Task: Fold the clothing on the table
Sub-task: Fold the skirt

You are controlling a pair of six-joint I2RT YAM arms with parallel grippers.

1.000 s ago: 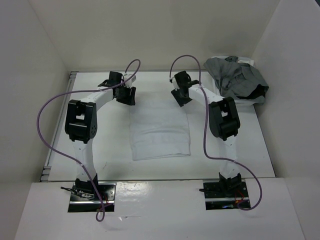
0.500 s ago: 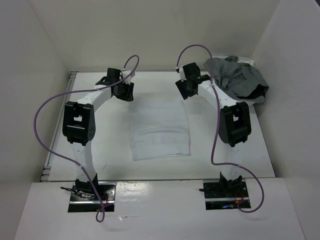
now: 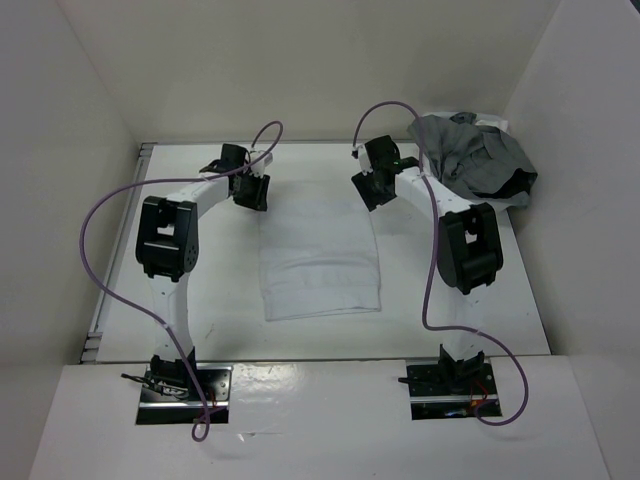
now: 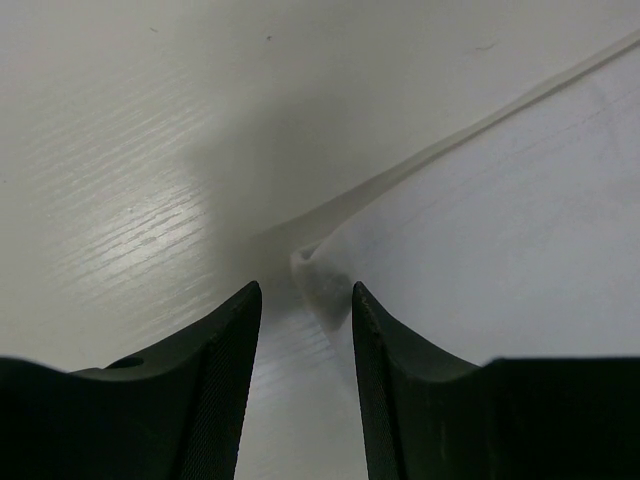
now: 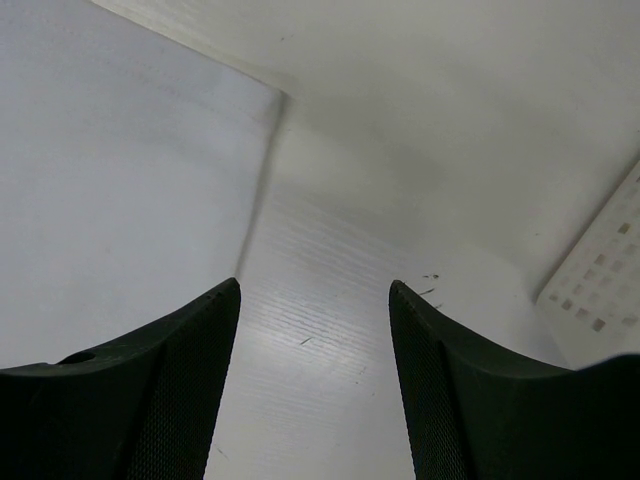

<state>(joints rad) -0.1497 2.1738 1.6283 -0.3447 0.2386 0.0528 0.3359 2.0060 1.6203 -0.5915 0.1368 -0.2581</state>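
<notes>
top external shows a folded white garment [image 3: 320, 255] flat on the table [image 3: 215, 290]. left gripper [image 3: 252, 193] and right gripper [image 3: 368, 191] hover at its far corners, jaws parted, holding nothing.

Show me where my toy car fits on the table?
Bare table lies on both sides of the white cloth and along the near edge. Crowded: the far right corner, with the grey clothes pile, and the cloth's far corners, near the left gripper and right gripper.
</notes>
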